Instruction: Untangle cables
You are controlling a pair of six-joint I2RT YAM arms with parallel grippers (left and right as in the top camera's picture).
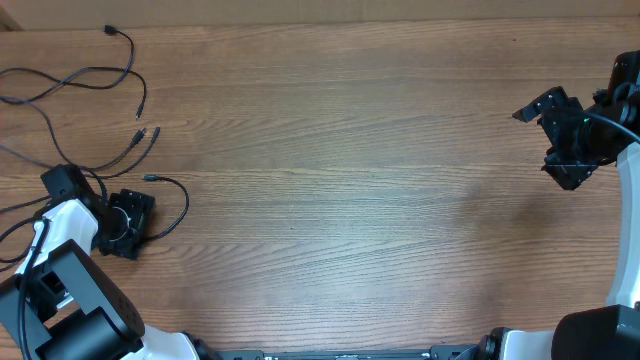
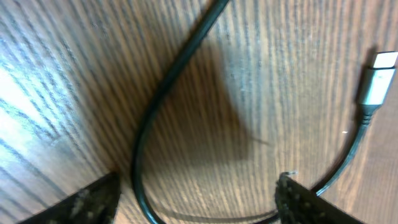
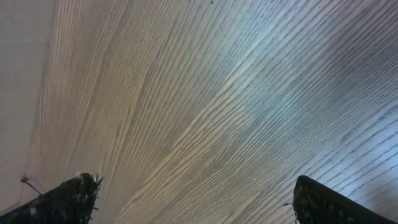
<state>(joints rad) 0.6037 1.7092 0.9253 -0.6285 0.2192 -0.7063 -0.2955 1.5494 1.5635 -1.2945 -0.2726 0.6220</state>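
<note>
Closest in, the left gripper sits low over the left side of the brown wood-grain table. Its two dark fingers are spread apart, clamping nothing, and only their tips poke into the bottom of the wrist view. One thin black cord curls loose on the wood between them and runs out of that view at top and bottom. Its small silver plug lies off to one side, clipped by the frame edge and too blurred to show any marking. Further out, the rest of the thin black cables sprawl as long loose strands at the far left of the table, with small plug ends lying near each other. Several strands run off the left edge, so their full length goes unseen, and part of one slips under the white left arm. Across on the right, well apart from the cables, the right gripper hangs with its fingers wide and grasping nothing; its wrist view shows only wood grain between two cut-off fingertips.
</note>
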